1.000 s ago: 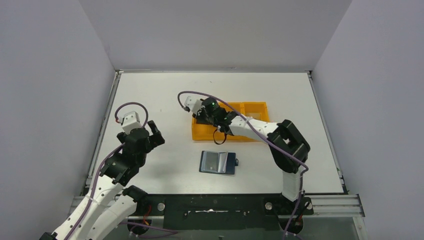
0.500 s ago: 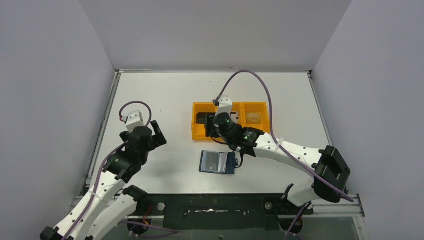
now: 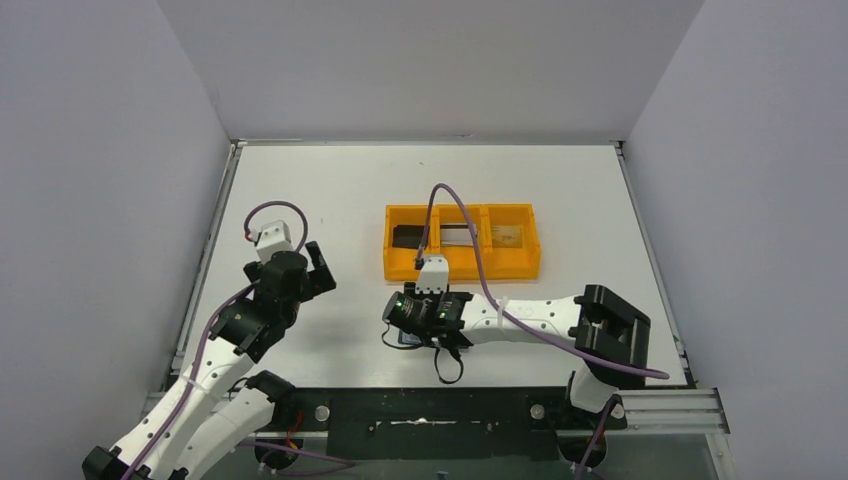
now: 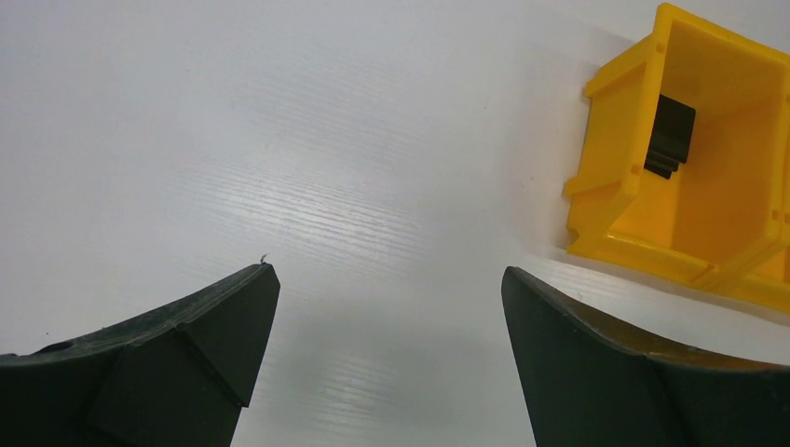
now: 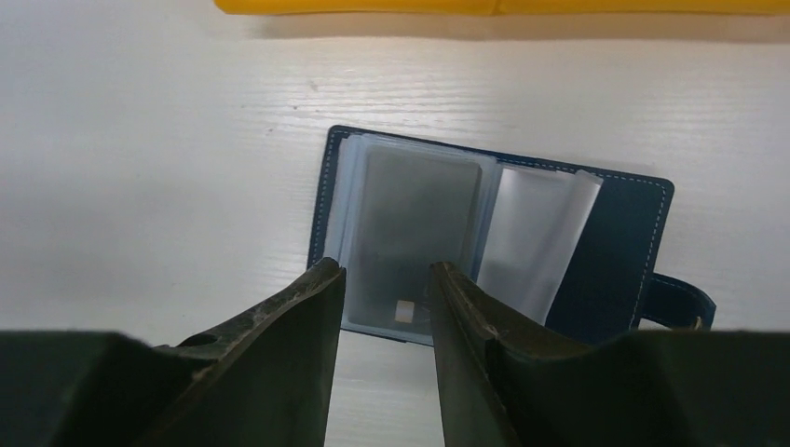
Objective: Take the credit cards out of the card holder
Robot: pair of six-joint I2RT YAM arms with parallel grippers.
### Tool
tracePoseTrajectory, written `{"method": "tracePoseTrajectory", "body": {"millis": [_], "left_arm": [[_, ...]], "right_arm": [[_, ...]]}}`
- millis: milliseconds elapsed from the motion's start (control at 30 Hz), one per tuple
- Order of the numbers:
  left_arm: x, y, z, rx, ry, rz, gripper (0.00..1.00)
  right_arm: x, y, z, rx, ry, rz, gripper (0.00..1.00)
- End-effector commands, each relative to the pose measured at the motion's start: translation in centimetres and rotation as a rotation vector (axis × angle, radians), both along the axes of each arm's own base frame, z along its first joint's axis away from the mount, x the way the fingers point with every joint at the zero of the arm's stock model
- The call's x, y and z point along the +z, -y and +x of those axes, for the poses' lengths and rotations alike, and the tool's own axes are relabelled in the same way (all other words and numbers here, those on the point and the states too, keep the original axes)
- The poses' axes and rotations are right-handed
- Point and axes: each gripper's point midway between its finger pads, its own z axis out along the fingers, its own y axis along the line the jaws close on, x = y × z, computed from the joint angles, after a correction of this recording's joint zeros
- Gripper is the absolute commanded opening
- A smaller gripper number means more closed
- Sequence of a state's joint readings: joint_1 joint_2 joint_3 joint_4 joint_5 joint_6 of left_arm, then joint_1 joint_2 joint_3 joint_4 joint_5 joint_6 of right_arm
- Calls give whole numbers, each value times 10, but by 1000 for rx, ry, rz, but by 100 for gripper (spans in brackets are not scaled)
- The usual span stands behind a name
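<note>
The card holder point(image 5: 615, 242) lies open on the table, navy with clear sleeves. A grey credit card point(image 5: 415, 223) sits inside its left sleeve. My right gripper point(image 5: 384, 268) hovers over the holder's near left edge, jaws partly open with nothing between them. In the top view the right gripper point(image 3: 420, 335) covers almost all of the holder. Three more cards lie in the orange tray: black point(image 3: 405, 237), silver point(image 3: 460, 237), gold-tan point(image 3: 508, 236). My left gripper point(image 3: 315, 265) stands wide open over bare table point(image 4: 387, 275), left of the tray.
The orange three-compartment tray point(image 3: 400, 270) stands just beyond the holder; its left end point(image 4: 606, 186) shows in the left wrist view with the black card point(image 4: 671, 135). The right arm's purple cable point(image 3: 470, 250) loops over the tray. Walls enclose the table.
My right gripper has come away from the tray's left compartment and down to the holder's near edge. Its jaws have widened a little. The left arm has barely shifted.
</note>
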State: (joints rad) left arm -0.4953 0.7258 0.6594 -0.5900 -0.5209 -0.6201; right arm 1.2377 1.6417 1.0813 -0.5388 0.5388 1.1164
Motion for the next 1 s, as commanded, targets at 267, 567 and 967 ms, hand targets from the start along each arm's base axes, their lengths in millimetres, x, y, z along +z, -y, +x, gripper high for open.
{"method": "tracePoseTrajectory", "body": {"millis": [267, 567, 967], "left_arm": [[16, 5, 9, -12, 46, -25, 92], [14, 7, 9, -23, 36, -23, 92], [12, 8, 9, -28, 30, -22, 92]], "right_arm": [[-17, -4, 4, -63, -31, -25, 39], [-48, 0, 2, -69, -96, -72, 33], [-51, 3, 1, -73, -96, -96, 9]]}}
